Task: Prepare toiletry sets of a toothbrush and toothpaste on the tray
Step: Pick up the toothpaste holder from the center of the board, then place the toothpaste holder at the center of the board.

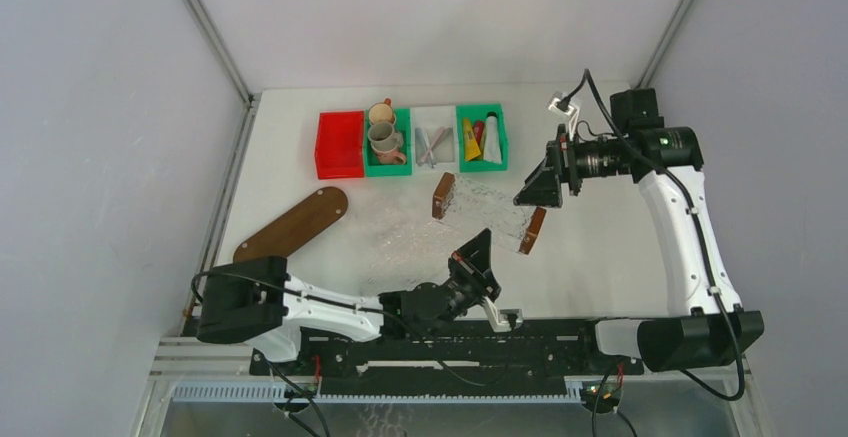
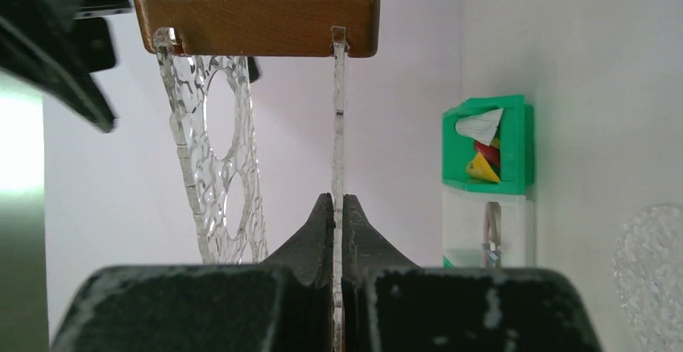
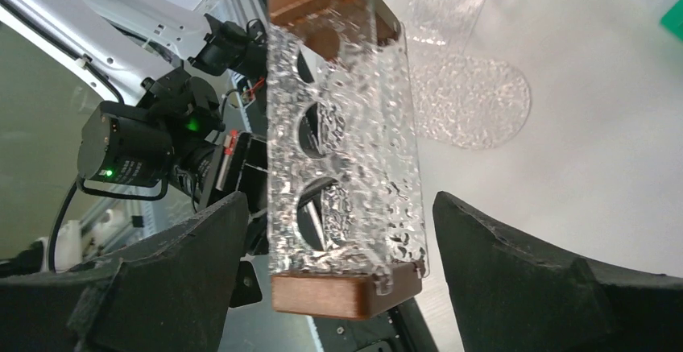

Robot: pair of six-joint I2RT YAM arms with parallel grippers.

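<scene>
Tray (image 3: 378, 126) of clear, dimpled acrylic (wooden end blocks (image 3: 346, 296), smooth brown); smooth plastic red bin (image 1: 340, 144); matt white table (image 1: 600, 257)

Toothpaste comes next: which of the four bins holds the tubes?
The green bin at the row's right end, holding yellow, red and white tubes. The other green bin holds cups; the white bin, toothbrushes; the red bin looks empty.

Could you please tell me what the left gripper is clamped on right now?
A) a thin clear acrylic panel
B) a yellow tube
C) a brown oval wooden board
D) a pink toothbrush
A: in the left wrist view the left gripper is shut on the edge of the thin clear acrylic panel, which slots into a brown wooden end piece.
</scene>
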